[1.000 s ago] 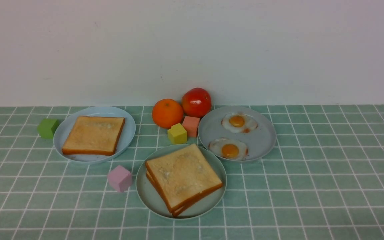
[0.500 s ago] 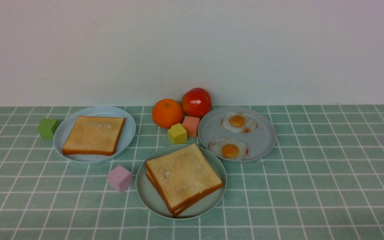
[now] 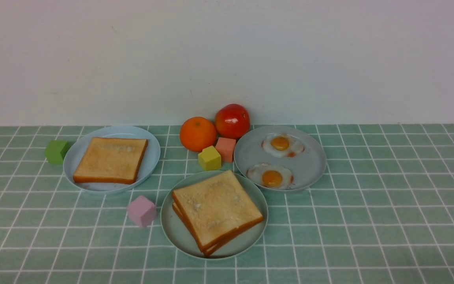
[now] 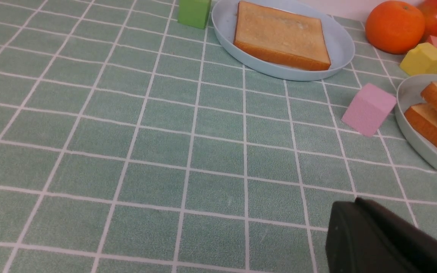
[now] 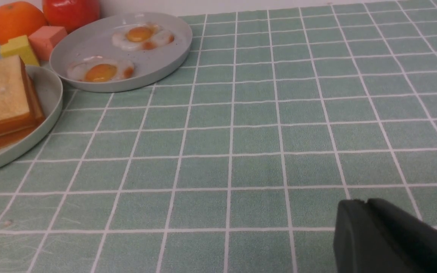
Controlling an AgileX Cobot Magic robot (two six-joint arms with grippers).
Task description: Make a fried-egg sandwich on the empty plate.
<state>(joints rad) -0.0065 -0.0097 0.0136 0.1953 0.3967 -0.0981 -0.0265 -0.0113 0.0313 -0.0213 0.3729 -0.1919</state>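
Jaws of the left gripper [image 4: 359, 227] are closed; those of the right gripper [image 5: 370, 227] cannot be judged; the fried-egg sandwich [image 3: 216, 211] is stacked on the plate [image 3: 172, 232], well apart from both.

green-tiled table [image 3: 369, 221] – three plates, fruit, cubes

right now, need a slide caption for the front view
Two stacked square golden toast slices on the round pale mint-green plate, two fried eggs left on the grey-blue plate.

Frontal overview; two low wrist views
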